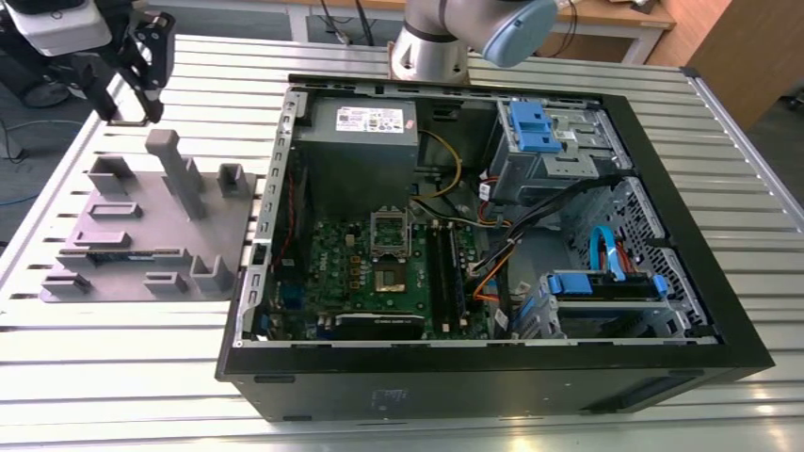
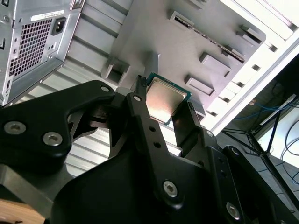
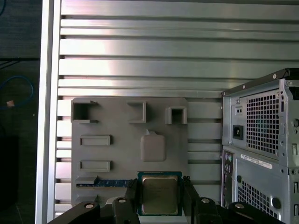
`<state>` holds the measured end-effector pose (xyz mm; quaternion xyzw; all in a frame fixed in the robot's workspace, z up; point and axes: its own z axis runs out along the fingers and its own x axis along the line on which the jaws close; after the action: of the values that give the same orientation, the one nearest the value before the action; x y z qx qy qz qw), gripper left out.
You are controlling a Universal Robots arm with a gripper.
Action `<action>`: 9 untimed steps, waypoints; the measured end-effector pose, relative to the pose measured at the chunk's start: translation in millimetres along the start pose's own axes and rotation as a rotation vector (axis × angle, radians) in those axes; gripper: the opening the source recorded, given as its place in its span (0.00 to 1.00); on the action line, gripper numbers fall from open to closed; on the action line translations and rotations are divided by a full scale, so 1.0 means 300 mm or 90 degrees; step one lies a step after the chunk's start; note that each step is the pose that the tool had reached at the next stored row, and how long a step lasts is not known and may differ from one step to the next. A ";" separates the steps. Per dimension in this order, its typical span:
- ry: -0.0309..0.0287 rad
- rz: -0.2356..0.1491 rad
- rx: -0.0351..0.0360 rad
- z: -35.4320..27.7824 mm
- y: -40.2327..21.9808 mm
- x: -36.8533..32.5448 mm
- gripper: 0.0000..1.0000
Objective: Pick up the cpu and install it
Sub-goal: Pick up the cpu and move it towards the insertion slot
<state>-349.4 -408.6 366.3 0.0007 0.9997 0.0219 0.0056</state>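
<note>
cpu (image 3: 160, 196) clamped flat between the two black fingers of the gripper (image 3: 160, 185), silver top facing the camera, green rim showing on its sides; same grasp in the second wrist view, cpu (image 2: 166, 100) in gripper (image 2: 163, 106). It hangs over the grey tray (image 3: 117, 154), near one edge of it and clear of the tray surface

Exterior view: gripper (image 1: 132, 104) sits high over the far end of the tray (image 1: 138, 245), on the exterior view's left, outside the computer case (image 1: 503, 381)

Tray count in first wrist view: 3 upright brackets in a row, 2 rectangular recesses, 1 square pad, 1 memory stick (image 3: 112, 183) lying in a slot beside the cpu

Case lies open just beside the tray, on the exterior view's right. Inside: 1 socket (image 1: 382, 275) on the green board, frame flipped up; 1 power supply (image 1: 364, 121) with a white printed label. Another white sticker (image 3: 254, 161) on the case back

Slatted metal table (image 1: 126, 377) has bare room around tray and case
</note>
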 end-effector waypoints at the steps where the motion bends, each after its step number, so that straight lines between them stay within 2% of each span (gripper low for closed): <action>1: 0.0000 0.000 0.0000 0.000 0.000 -0.003 0.47; 9: 0.0000 0.000 0.0000 0.000 0.000 -0.045 0.47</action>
<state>-336.1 -408.6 366.3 0.0007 0.9997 0.0219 0.0056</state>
